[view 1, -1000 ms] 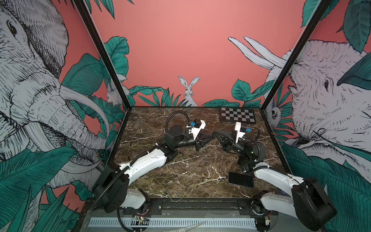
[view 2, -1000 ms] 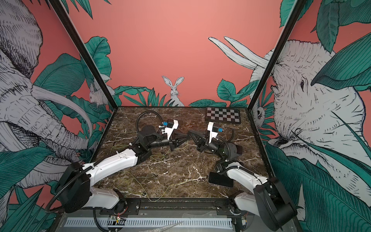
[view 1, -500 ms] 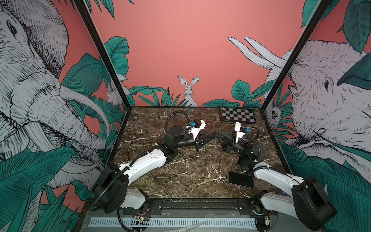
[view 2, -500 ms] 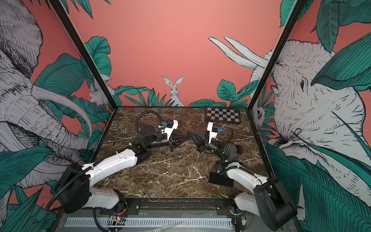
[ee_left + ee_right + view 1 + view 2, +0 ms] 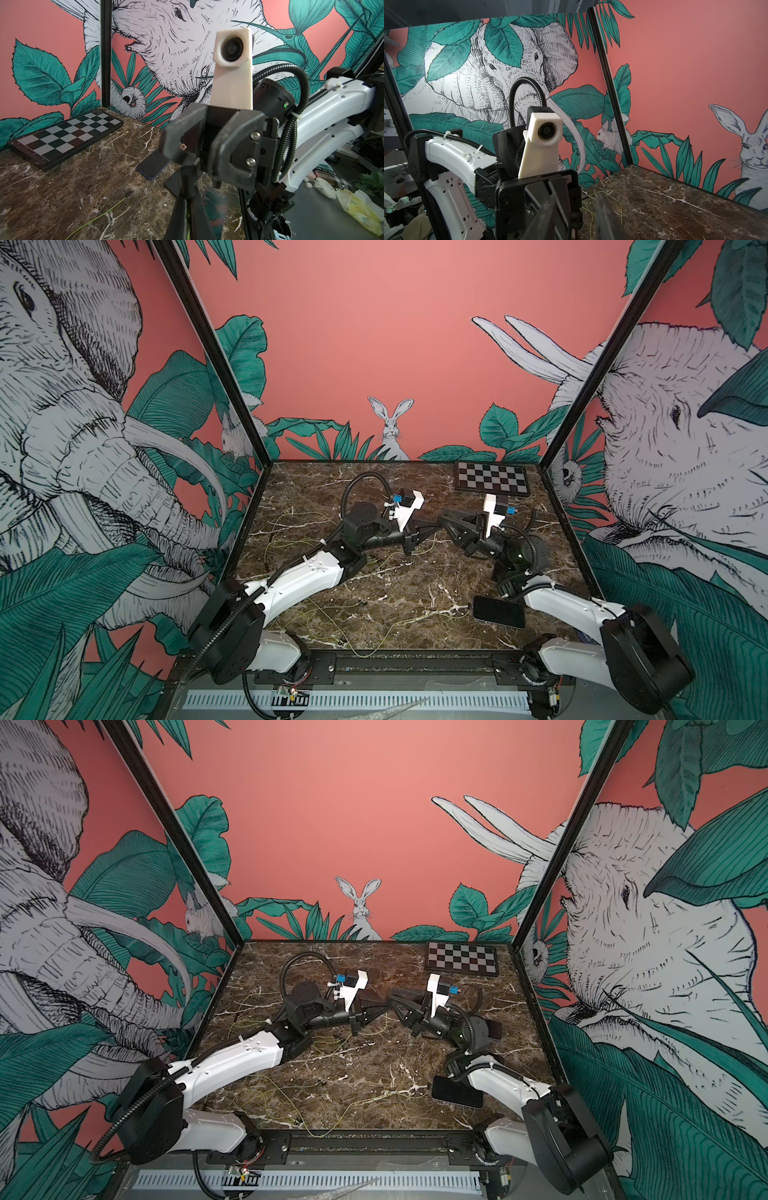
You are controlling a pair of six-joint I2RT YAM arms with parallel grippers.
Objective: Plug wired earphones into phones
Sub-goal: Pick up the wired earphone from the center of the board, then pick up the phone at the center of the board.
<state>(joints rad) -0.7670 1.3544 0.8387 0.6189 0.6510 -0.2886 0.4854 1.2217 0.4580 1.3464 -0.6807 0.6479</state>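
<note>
Mid-surface, the left gripper [image 5: 430,527] is pinched closed, seemingly on a yellow-green earphone cord [image 5: 188,216], nose to nose with the right gripper [image 5: 451,519], whose jaws stand apart. Loose cords [image 5: 286,537] sprawl at the left. One phone [image 5: 498,611] lies front right, and a blue-edged phone [image 5: 154,165] lies by the right arm.

The cord looks featherlight and limp, so grasp its stiffer plug. The phones look rigid and slick.

The marble-patterned surface [image 5: 415,585] is smooth, walled by jungle-print panels [image 5: 415,344], with a checkerboard plate [image 5: 492,483] at rear right.
</note>
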